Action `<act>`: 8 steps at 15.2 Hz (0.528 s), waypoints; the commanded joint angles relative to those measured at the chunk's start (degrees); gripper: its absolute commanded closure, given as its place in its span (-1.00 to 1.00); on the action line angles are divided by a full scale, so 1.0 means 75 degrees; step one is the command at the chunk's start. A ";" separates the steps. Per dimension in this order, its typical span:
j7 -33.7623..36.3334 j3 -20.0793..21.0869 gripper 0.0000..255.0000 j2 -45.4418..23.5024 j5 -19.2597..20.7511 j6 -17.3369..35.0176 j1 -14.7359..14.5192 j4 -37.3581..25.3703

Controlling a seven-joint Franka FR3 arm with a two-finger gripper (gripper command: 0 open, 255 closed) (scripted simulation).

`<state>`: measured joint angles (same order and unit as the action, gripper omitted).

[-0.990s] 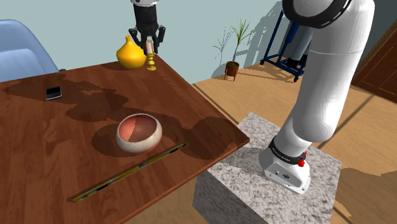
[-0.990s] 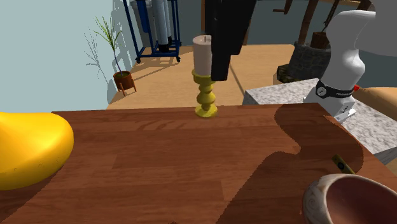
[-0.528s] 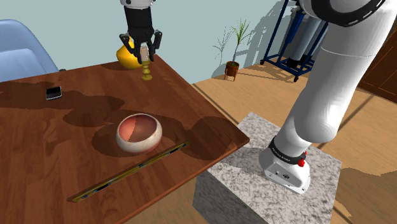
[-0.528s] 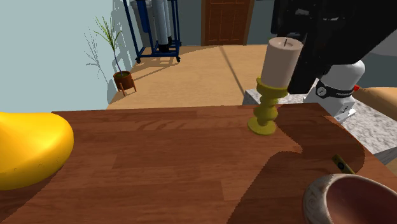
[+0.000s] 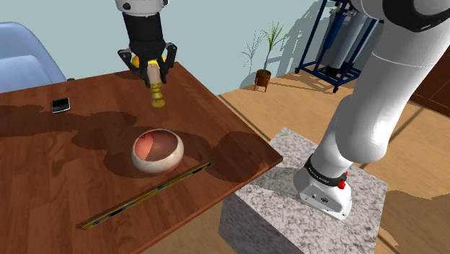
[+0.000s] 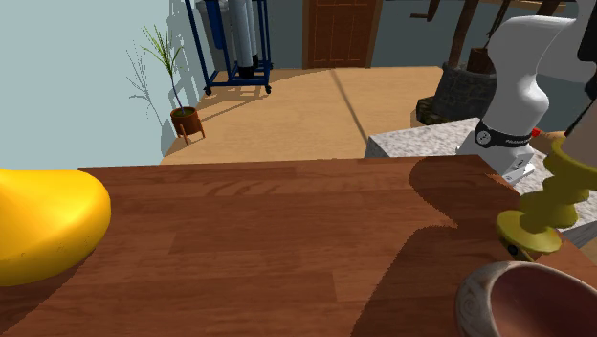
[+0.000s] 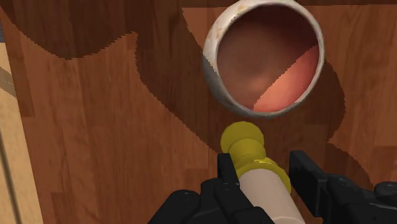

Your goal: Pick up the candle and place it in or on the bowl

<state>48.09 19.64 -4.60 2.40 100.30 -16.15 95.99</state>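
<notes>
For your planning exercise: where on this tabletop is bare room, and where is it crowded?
Bare wood: between phone and bowl, and from yellow vase toward bowl. Tight: between bowl and spirit level, under the held candle.

A yellow knobbed candlestick (image 6: 541, 204) (top cut off) shows just above the pale pink-lined bowl (image 6: 471, 299), over the brown wooden table (image 6: 268, 249).

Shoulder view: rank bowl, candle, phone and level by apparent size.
1. level, longest, though thin
2. bowl
3. candle, top hidden in the pincer
4. phone
Candle and phone sit farther from the camera, so their real sizes are unsure.
</notes>
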 commanded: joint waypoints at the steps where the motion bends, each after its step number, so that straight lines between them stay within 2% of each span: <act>1: 0.0302 0.0138 1.00 0.0114 -0.0029 -0.0035 -0.0158 0.0078; 6: 0.1105 0.0518 1.00 0.0182 -0.0035 -0.0138 -0.0584 0.0059; 8: 0.1106 0.0516 1.00 0.0192 -0.0038 0.0070 -0.0580 0.0276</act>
<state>55.95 23.35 -3.12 2.09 100.26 -20.31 97.52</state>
